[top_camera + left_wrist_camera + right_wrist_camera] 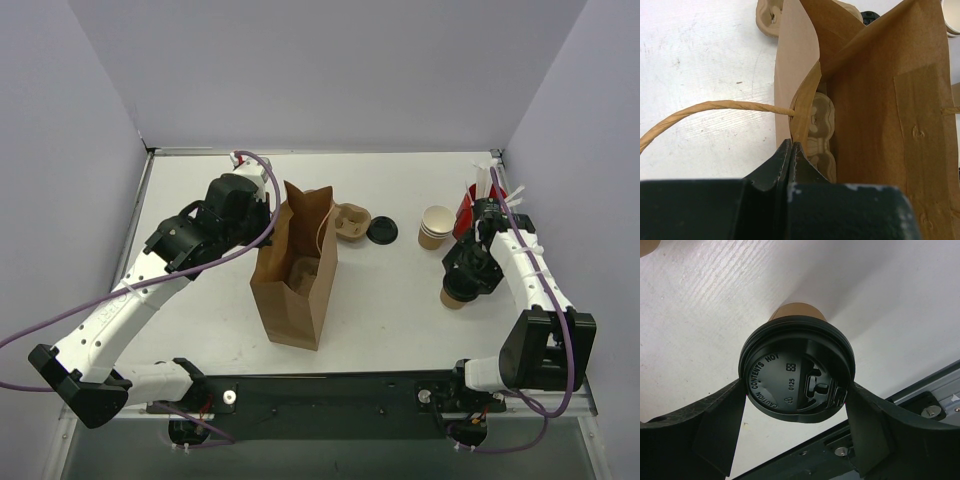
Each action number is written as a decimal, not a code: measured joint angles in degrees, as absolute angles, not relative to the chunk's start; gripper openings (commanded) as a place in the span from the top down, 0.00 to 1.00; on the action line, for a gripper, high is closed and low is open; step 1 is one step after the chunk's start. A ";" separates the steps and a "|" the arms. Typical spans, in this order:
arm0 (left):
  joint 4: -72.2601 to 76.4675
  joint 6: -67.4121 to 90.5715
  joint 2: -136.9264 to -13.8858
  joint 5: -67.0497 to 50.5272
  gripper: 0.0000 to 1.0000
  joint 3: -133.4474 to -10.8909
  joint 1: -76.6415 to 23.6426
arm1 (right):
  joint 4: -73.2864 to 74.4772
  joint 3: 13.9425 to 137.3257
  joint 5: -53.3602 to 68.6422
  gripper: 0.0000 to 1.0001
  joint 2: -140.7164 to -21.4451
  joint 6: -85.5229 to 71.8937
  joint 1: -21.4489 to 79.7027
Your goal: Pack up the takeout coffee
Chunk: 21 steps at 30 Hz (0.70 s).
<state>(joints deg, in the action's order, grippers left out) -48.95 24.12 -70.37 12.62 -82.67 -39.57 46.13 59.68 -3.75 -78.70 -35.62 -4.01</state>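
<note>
The takeout coffee (797,370), a kraft cup with a black lid, sits between my right gripper's (796,390) fingers, which press on both sides of the lid. In the top view it (456,297) is at the right side of the table under the right gripper (465,285). The brown paper bag (295,275) stands open at the centre. My left gripper (791,147) is shut on the bag's left rim (805,95), beside the paper handle (715,107). A moulded pulp cup carrier (821,130) stands inside the bag.
A second pulp carrier (350,220) and a loose black lid (382,231) lie behind the bag. A stack of tan paper cups (435,227) and a red cup with white sticks (467,208) stand at the far right. The table's black front rail (880,430) is close to the coffee.
</note>
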 measured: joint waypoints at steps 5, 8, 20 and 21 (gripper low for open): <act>-48.95 24.12 -70.37 12.62 1.00 -82.67 -39.57 | 46.52 59.68 -3.16 0.33 -78.52 -34.89 -2.66; -48.95 24.12 -70.37 12.62 1.00 -82.67 -39.57 | 46.74 60.10 -2.70 0.32 -78.54 -33.78 -0.23; -48.93 24.12 -70.37 12.64 1.00 -82.67 -39.57 | 44.14 63.55 2.11 0.28 -81.95 -23.35 12.34; -48.95 24.12 -70.37 12.64 1.00 -82.67 -39.57 | 43.75 63.55 2.39 0.26 -82.15 -22.20 13.13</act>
